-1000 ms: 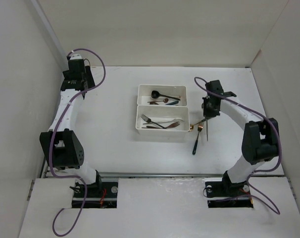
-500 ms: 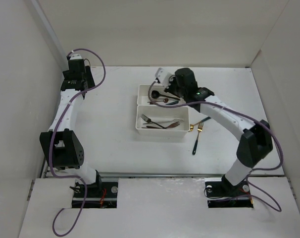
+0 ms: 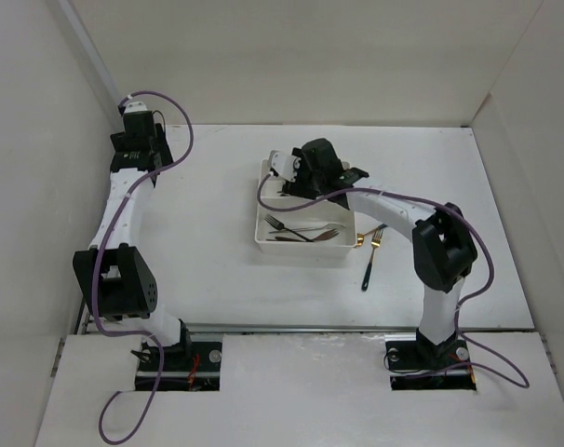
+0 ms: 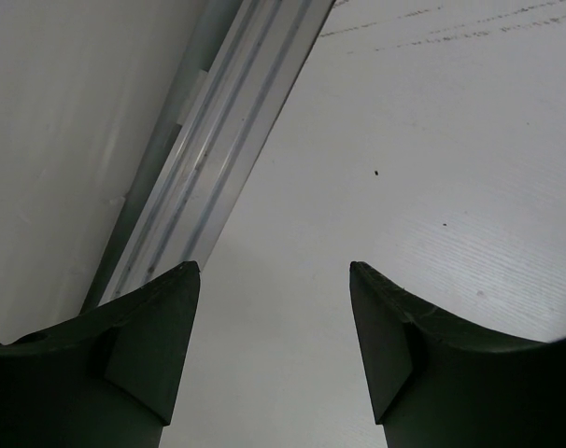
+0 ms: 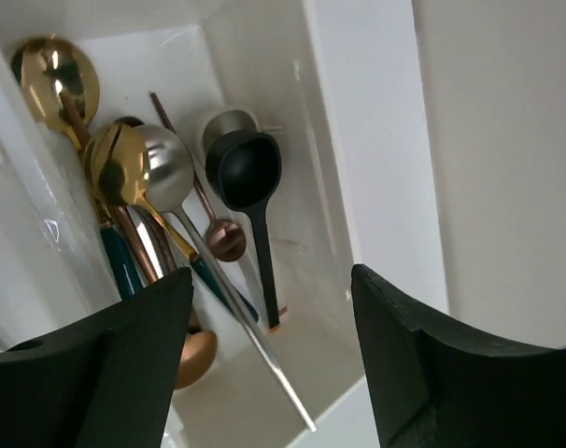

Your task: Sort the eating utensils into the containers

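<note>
Mostly spoons [image 5: 166,168] in far tray [image 5: 356,140] (forks [image 3: 296,226] nearer)

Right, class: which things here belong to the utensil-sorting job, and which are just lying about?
Job: spoons in far tray; forks in near tray; loose gold fork, dark-handled utensil on table.
Lying about: purple cable, aluminium rail.

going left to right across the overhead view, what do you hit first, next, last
black left gripper → shallow white rectangular plastic tray holding forks → slim gold fork lying outside that tray
</note>
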Controlling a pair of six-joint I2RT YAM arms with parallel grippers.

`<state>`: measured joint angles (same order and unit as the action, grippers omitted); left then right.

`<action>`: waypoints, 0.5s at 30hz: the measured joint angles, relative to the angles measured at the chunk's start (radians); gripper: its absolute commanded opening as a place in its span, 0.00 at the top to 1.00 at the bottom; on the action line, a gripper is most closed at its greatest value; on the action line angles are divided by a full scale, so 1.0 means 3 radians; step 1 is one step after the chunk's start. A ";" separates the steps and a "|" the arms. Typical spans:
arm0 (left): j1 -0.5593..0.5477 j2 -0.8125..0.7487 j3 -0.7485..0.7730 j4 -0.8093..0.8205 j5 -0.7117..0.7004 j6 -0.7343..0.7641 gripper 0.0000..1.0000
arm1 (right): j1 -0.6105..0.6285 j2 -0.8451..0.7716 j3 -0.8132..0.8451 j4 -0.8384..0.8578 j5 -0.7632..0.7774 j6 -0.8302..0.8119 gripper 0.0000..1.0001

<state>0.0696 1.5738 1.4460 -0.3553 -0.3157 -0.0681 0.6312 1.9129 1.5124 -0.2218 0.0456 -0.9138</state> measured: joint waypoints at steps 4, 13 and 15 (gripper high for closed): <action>-0.0001 -0.0001 -0.0001 0.0000 0.0004 0.0001 0.37 | -0.0028 -0.0154 0.0076 -0.0013 0.0474 0.0914 0.26; 0.0062 0.0005 0.0000 0.0001 0.0065 -0.0020 0.37 | -0.0849 -0.1957 -0.1266 -0.0640 0.1169 0.4266 0.29; 0.0065 0.0022 0.0001 -0.0001 0.0092 -0.0031 0.37 | -0.0832 -0.2149 -0.1691 -0.0871 0.1094 0.4762 0.31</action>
<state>0.0891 1.5803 1.4464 -0.3557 -0.2882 -0.0772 0.3817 1.2682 1.0050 -0.4831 0.3737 0.5148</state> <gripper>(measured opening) 0.623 0.697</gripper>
